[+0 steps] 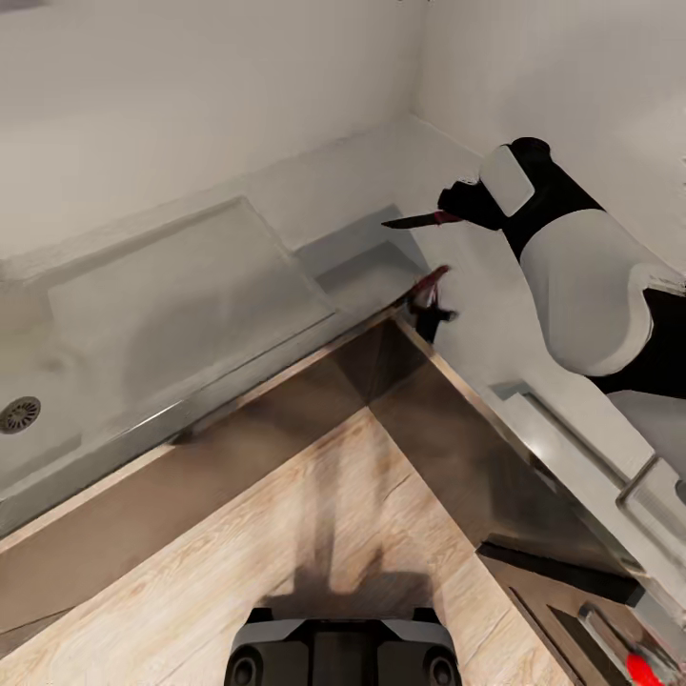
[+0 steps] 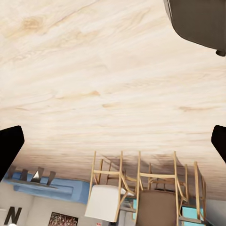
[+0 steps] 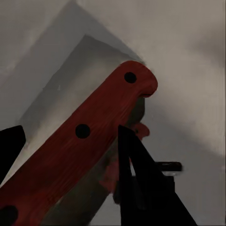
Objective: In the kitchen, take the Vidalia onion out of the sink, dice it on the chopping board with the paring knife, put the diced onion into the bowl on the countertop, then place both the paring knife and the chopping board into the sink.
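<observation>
The paring knife [image 1: 417, 221] hangs above the countertop [image 1: 476, 324] near the wall corner, its dark blade pointing left toward the sink [image 1: 57, 400]. My right gripper [image 1: 455, 211] is shut on its red handle [image 3: 94, 136], which lies between the black fingers [image 3: 141, 188] in the right wrist view. The sink's drainboard [image 1: 181, 295] and round drain [image 1: 19, 414] lie at the left. My left gripper [image 2: 113, 143] is open with nothing between its fingertips [image 2: 9, 146], and faces wooden floor. The Vidalia onion, chopping board and bowl are out of view.
The countertop bends at a corner, with dark cabinet fronts [image 1: 448, 448] below and wooden floor [image 1: 314, 534] in front. A steel fitting [image 1: 572, 457] runs along the right counter. A dark and red reflection [image 1: 431, 300] sits at the counter's edge. Chairs [image 2: 141, 188] stand across the room.
</observation>
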